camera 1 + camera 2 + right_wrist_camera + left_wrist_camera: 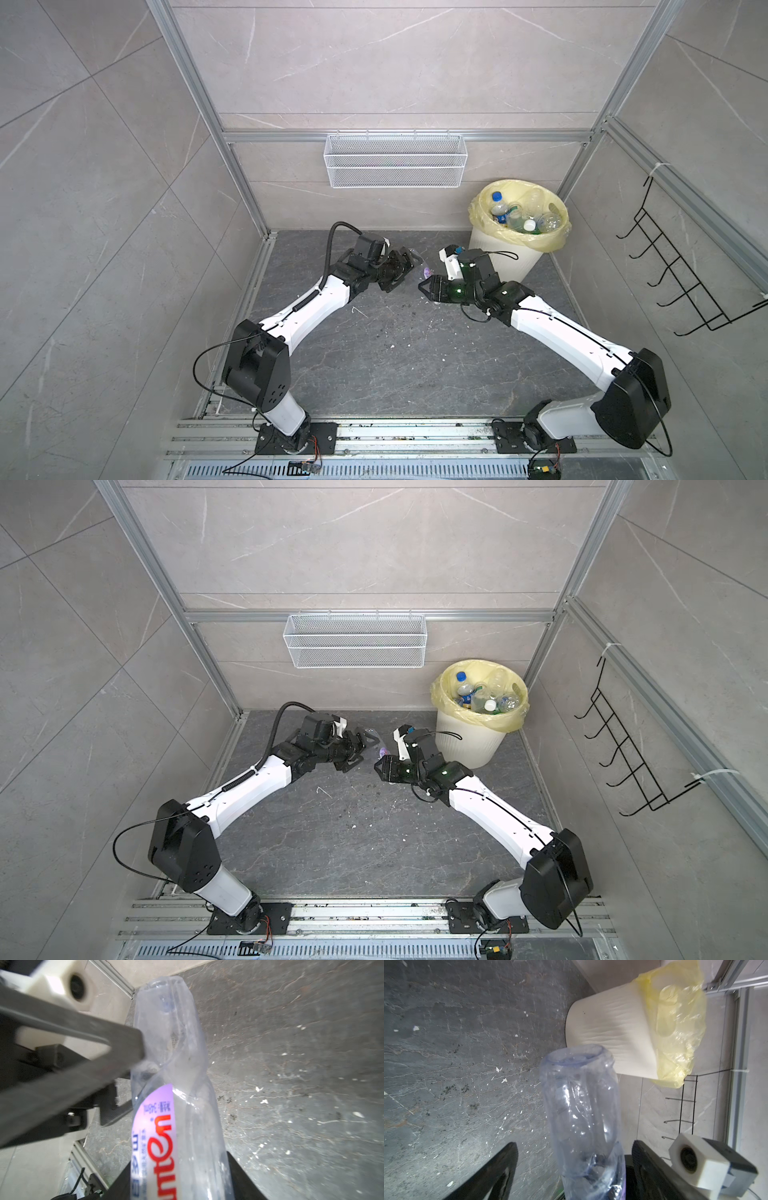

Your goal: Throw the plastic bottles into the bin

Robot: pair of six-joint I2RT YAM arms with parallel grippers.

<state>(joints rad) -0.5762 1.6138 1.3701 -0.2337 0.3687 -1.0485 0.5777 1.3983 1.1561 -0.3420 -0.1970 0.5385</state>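
- The bottle (182, 1084), clear and crumpled with a lilac label, hangs off the floor (395, 353) between the two grippers. In both top views only its label and a faint outline show.
- The right gripper (178, 1174) grips the bottle at the label end, a jaw pressed to each side. The clear end sticks out in front of it.
- The left gripper (574, 1144) stands wide open. In the left wrist view its fingers (502, 1167) show a gap on either side of the bottle. In the right wrist view one finger sits just beside the bottle; I cannot tell whether it touches.
- I judge this a handover, with the right arm now carrying the load.
- The bin (519, 266) stands behind the right gripper and to its right, just beside that wrist and well apart from the left arm. The right arm is plainly the nearer one.
- The bottle's free end points away from the bin, towards the left gripper. The coming move therefore calls for a lift and a swing back over the rim, once the left fingers are clear.
- The bin is nearly full of bottles (515, 216), so a drop near the rim could roll out.
- No other bottle shows on the floor.
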